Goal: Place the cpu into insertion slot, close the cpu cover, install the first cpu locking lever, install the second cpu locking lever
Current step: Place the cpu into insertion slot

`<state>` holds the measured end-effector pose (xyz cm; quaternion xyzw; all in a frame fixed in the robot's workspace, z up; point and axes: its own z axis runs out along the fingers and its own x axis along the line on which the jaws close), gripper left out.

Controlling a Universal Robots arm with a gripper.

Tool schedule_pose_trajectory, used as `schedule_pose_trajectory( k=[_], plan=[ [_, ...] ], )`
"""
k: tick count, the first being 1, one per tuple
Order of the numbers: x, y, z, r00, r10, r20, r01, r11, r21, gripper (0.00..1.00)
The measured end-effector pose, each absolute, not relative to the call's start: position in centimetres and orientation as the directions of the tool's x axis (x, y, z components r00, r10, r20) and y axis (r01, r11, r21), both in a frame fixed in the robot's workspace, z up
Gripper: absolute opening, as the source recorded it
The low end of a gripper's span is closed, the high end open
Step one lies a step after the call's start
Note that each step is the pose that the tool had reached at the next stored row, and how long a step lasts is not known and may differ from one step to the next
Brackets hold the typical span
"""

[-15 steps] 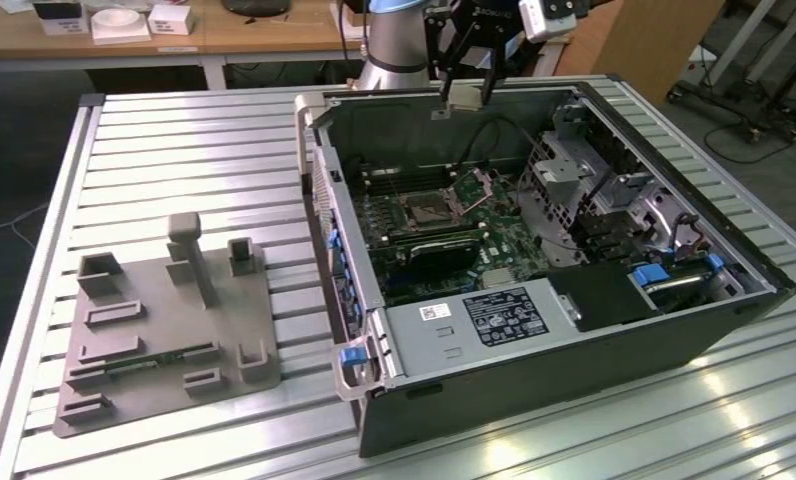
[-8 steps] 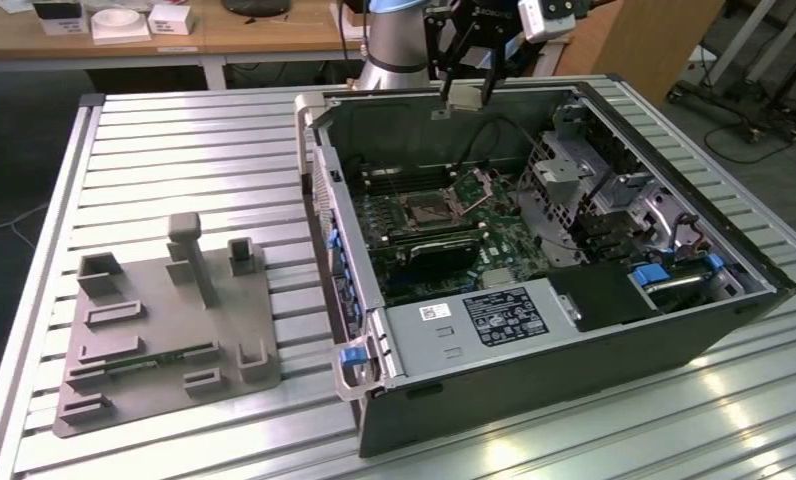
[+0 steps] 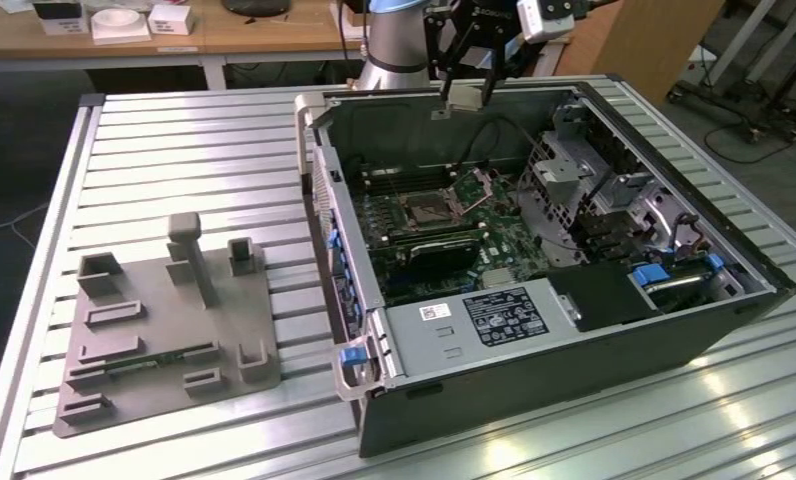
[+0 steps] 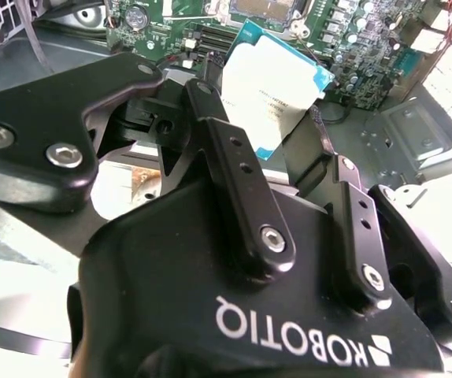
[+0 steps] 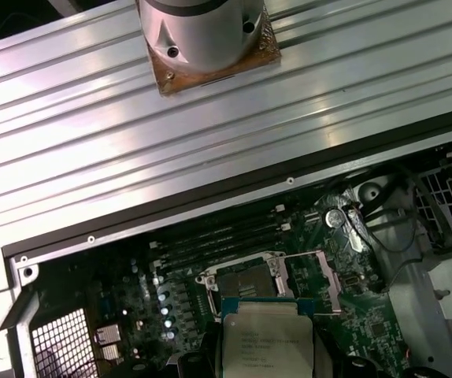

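Note:
My gripper [image 3: 464,92] hangs above the back edge of the open computer case [image 3: 718,330], shut on the cpu [image 3: 462,99]. In both wrist views the cpu [image 4: 272,83] [image 5: 267,343] shows its silvery face, pinched between the two black fingers [image 4: 234,157]. Below it, on the green board, the insertion slot [image 3: 425,212] [image 5: 244,280] lies uncovered with a dark centre. The cpu cover [image 3: 481,190] [image 5: 317,277] is swung up, off the slot, beside it. The cpu is well above the slot and does not touch it.
A grey power supply [image 3: 485,318] fills the case's near end, and a metal cage with cables [image 3: 585,185] stands on the exterior view's right. Memory slots [image 5: 210,240] flank the socket. A grey fixture plate [image 3: 165,330] lies on the ribbed table [image 3: 171,160]. The arm base [image 3: 398,50] stands behind the case.

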<state>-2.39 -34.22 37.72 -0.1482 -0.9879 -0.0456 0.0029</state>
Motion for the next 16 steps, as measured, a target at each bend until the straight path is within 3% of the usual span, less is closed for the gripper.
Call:
schedule_pose_trajectory(
  k=[16],
  plan=[
    [-2.45, -34.22, 37.68, -0.940, 0.340, 0.019, 0.341, 0.936, 0.089, 0.54]
  ],
)
